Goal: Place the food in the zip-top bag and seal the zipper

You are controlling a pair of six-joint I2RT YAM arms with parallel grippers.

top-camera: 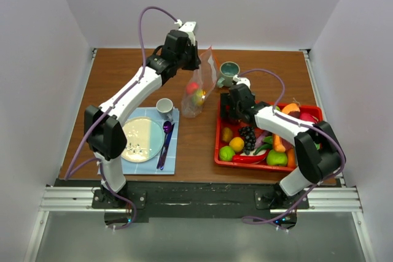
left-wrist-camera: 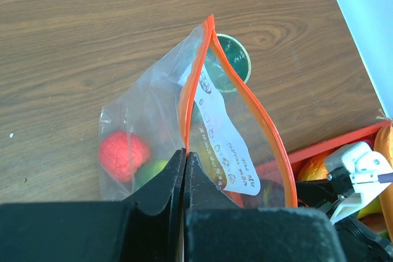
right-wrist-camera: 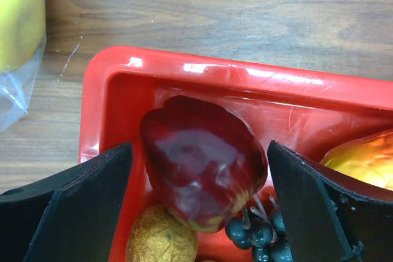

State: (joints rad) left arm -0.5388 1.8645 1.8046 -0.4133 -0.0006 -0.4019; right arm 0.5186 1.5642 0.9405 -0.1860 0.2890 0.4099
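Well, partway — the left end effector (left-wrist-camera: 185, 164) pinched the zip-top bag (top-camera: 199, 90) up at upper centre, two fruits (left-wrist-camera: 124, 154) inside; the right end effector (right-wrist-camera: 199, 176) gaped over a dark apple (right-wrist-camera: 202, 151) in the tray (right-wrist-camera: 184, 69) — zipper (left-wrist-camera: 252, 108) unsealed.

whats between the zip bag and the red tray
Only bare wooden table separates the zip-top bag from the red tray; the right wrist view shows it.

Can't read label (left-wrist-camera: 224, 151) print on zip-top bag (left-wrist-camera: 147, 102), too small. Can't see bag btm or most of green fruit (left-wrist-camera: 152, 171), hidden behind left gripper (left-wrist-camera: 185, 154). Lose grapes (right-wrist-camera: 261, 236) at btm edge, rt wrist view.
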